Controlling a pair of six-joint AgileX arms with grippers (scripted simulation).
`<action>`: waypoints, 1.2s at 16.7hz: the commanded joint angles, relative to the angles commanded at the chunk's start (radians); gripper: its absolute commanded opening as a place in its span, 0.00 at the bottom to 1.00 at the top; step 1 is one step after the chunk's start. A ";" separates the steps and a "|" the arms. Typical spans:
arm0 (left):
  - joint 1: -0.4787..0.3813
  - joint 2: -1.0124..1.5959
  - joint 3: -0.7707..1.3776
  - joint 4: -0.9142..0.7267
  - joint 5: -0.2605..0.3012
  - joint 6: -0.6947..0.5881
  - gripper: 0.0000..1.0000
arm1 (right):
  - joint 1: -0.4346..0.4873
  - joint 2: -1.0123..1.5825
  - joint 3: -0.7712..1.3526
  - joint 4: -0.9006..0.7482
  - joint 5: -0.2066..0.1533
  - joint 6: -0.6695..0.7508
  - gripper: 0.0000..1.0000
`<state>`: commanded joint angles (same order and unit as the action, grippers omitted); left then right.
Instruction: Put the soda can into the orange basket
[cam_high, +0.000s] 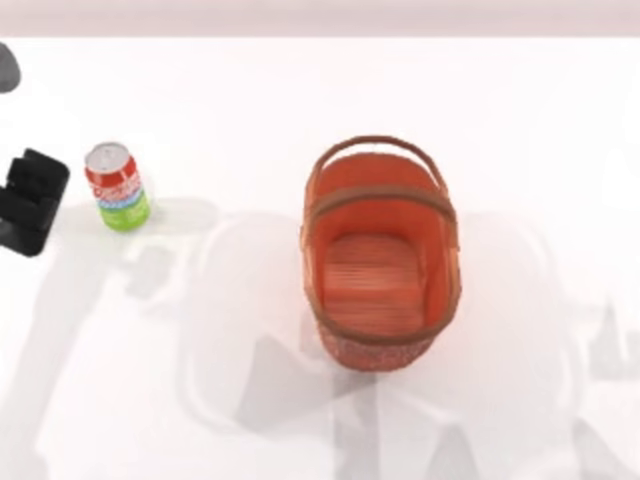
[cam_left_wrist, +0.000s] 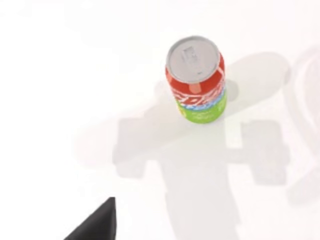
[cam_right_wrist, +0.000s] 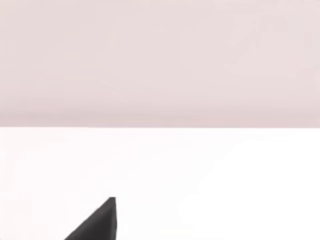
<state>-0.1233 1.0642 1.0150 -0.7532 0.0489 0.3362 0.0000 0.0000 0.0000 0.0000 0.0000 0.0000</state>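
A: Layout, big to small: white table (cam_high: 250, 100); orange basket (cam_high: 380, 262) about centre, slightly toward the table's right, upright, handle arching over its far end, nothing visible inside; soda can (cam_high: 117, 186) standing on the table far left, well apart from the basket.

B: Which arm takes it?

A: Left, clearly; left gripper (cam_high: 30, 200) sits at the table's left edge, just beside the can, not touching; can lies to the gripper's right in the top view, toward the basket. Right arm isn't in the top view at all; its wrist camera shows only bare table and back wall.

B: Can axis?

A: Vertical; silver lid up in the left wrist view, soda can (cam_left_wrist: 196, 80) out ahead of the camera with clear table all round it.

B: Finger state?

A: Cannot tell for either; only a dark finger tip (cam_left_wrist: 97, 222) shows at the frame edge of each wrist view.

B: Progress?

A: Judgement: approach stage; can not grasped; the reach is a short move rightward, then a long carry to the basket.
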 joint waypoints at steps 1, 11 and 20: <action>-0.006 0.105 0.095 -0.060 0.000 0.031 1.00 | 0.000 0.000 0.000 0.000 0.000 0.000 1.00; -0.019 1.060 0.922 -0.522 -0.029 0.294 1.00 | 0.000 0.000 0.000 0.000 0.000 0.000 1.00; -0.011 1.276 1.121 -0.616 -0.044 0.354 1.00 | 0.000 0.000 0.000 0.000 0.000 0.000 1.00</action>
<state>-0.1341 2.3398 2.1363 -1.3696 0.0047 0.6905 0.0000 0.0000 0.0000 0.0000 0.0000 0.0000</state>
